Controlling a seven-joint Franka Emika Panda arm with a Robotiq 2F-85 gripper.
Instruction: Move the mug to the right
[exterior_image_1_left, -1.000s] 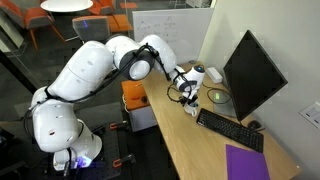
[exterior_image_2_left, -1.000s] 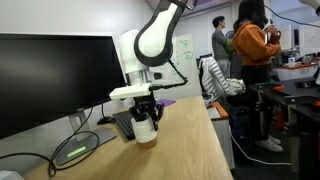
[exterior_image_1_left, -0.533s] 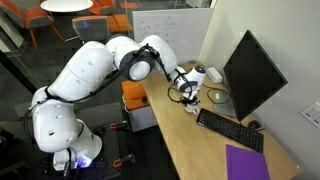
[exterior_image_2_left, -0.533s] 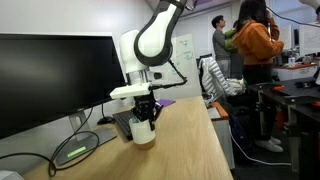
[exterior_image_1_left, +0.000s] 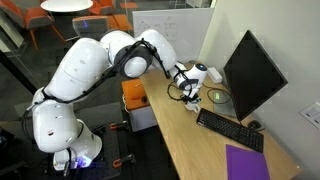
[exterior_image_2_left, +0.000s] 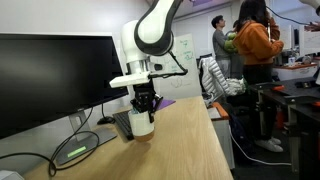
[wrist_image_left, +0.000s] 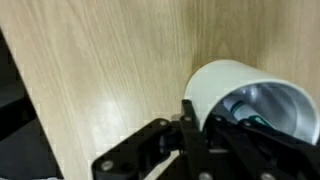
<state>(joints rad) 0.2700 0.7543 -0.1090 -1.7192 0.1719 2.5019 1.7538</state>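
gripper (exterior_image_2_left: 145, 108) clamping mug (exterior_image_2_left: 141, 125) at rim wall, finger inside, finger outside. mug hanging low over desk (exterior_image_2_left: 190, 150), near keyboard (exterior_image_1_left: 230, 130) end, possibly touching. looking light, stiff, slick, breakable; rim hold suiting.

So here's me right now: my arm (exterior_image_1_left: 100, 65) rises from the base (exterior_image_1_left: 55, 125) beside the desk, bends hard at the elbow and reaches out over the tabletop (exterior_image_2_left: 190, 140), close to the end of the keyboard. The wrist (exterior_image_2_left: 137, 52) is turned straight down, so my gripper (exterior_image_2_left: 145, 106) hangs vertical. The wrist view shows the black fingers (wrist_image_left: 190, 122) pinched on the rim of the mug (wrist_image_left: 225, 82), one outside the wall, one dipping inside. Jaws are nearly together, with only the wall between them. In both exterior views the upper arm sits high, well above the tabletop.
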